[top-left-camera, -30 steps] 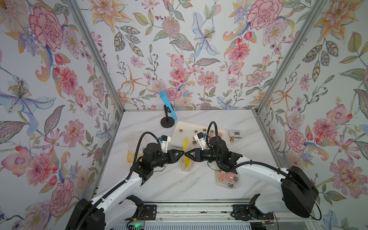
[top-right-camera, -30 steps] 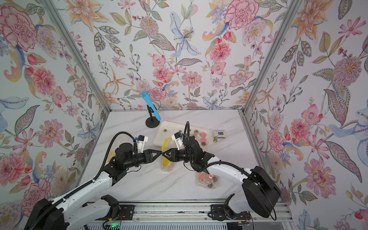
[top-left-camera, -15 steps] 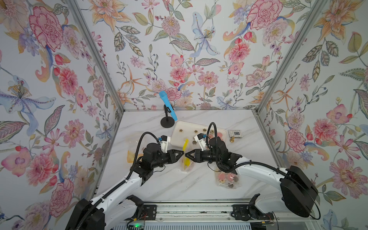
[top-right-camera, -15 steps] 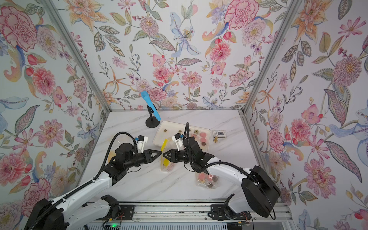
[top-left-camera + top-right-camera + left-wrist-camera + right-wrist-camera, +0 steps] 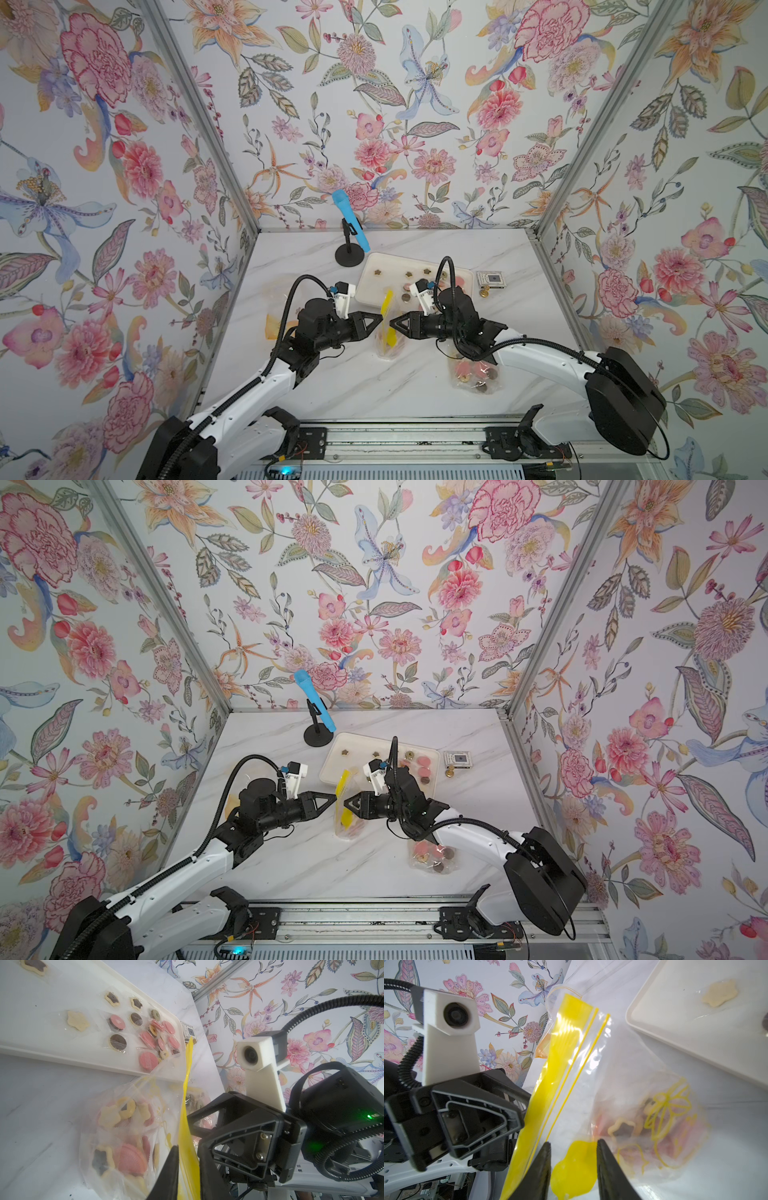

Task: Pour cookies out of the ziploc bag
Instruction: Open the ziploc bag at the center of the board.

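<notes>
- Top views, both: grey-veined marble-look table (image 5: pixel 374 390); floral-papered walls (image 5: pixel 415 124) on three sides; ziploc bag (image 5: pixel 389 341), clear film with a yellow strip, upright at centre, just in front of a white round-cornered tray (image 5: pixel 372 286); left gripper (image 5: pixel 379 319) and right gripper (image 5: pixel 394 323), with black wedge-shaped fingers, face each other across the strip, tips close to it; jaw width unreadable here.
- Same views: cookies (image 5: pixel 424 766), small flat rounds and stars in pink, brown and beige, loose on the tray, some hidden by the right arm's cable; more in the ziploc bag and in a second bag (image 5: pixel 473 374) of crumpled clear film, partly under the right arm; blue microphone (image 5: pixel 352 220) on a black round-footed stand; small white box (image 5: pixel 491 278) beside the tray.
- Left wrist view: left gripper (image 5: pixel 188 1147) jaws narrow, the glossy yellow strip between them; pinched or only straddled, cannot tell, since the frame edge cuts off the fingers; ziploc bag (image 5: pixel 133 1126) wrinkled, holding ridged pink rounds and beige flower shapes with dark centres; several tray cookies in clear wrap.
- Right wrist view: right gripper (image 5: pixel 573 1142) jaws partway apart, bag film and a yellow patch between them; gripped or not, cannot tell; yellow line-drawn print on the film; cookies behind it blurred; only a tray corner shows.
</notes>
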